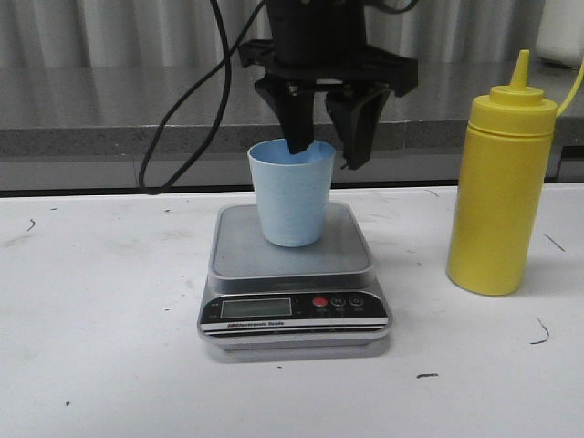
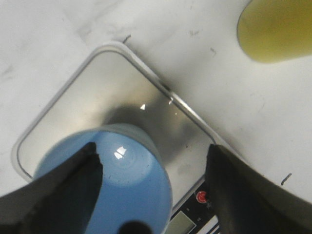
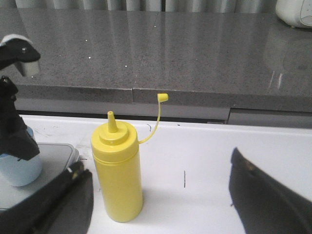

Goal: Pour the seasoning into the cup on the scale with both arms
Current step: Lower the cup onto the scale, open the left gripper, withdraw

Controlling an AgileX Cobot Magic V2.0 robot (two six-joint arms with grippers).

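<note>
Scale [image 1: 294, 310] bearing cup [image 1: 292, 193], left claw [image 1: 330, 126] straddling rim

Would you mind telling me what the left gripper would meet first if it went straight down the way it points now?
Probably the cup: the left gripper is open, one finger already inside its rim.

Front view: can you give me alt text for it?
A black tool hangs open over a pale blue cup, one finger inside its rim, the other outside. The cup stands on a scale; a yellow bottle stands upright to its right.
</note>
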